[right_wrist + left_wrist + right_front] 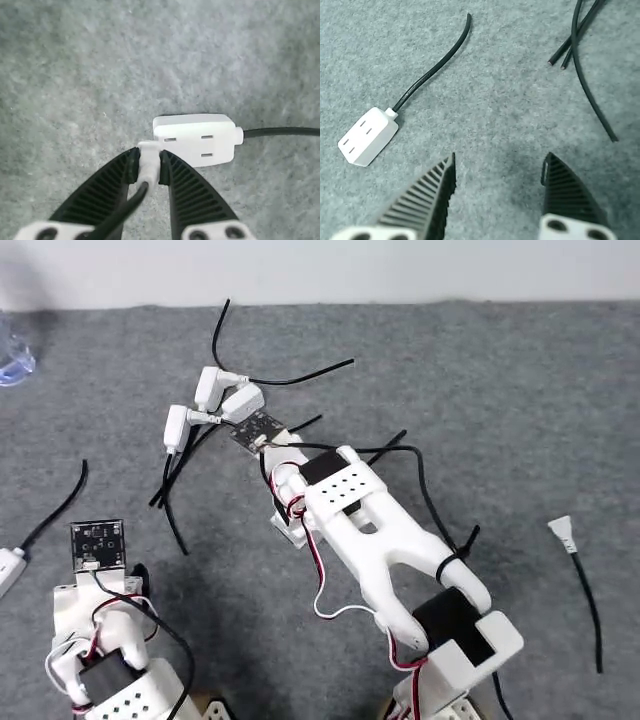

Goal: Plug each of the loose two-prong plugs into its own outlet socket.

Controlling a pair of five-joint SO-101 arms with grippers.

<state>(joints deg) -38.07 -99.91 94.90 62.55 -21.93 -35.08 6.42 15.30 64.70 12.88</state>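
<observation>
The right tool (148, 156) is clamping a white plug (148, 167) between its ribbed black fingers, with the plug's black lead trailing back between them. The plug's front end is touching the end of a white outlet socket (196, 139), which is lying flat on the grey desk (75, 75) with its cord running off to one side. The prongs are hidden, so the plug may be partly seated, though I cannot tell.

In the high view the right arm (370, 530) is stretching over the middle of the desk to a cluster of white sockets (208, 386), and black cords (300, 375) are crossing around them.

The left tool (500, 159) is hanging just above the desk with its fingers spread wide apart and nothing between them. A second socket (368, 136) is lying near it, slots facing up, its short cord curving away.

A loose plug (563, 530) is lying well apart from both arms on the desk's right side.
</observation>
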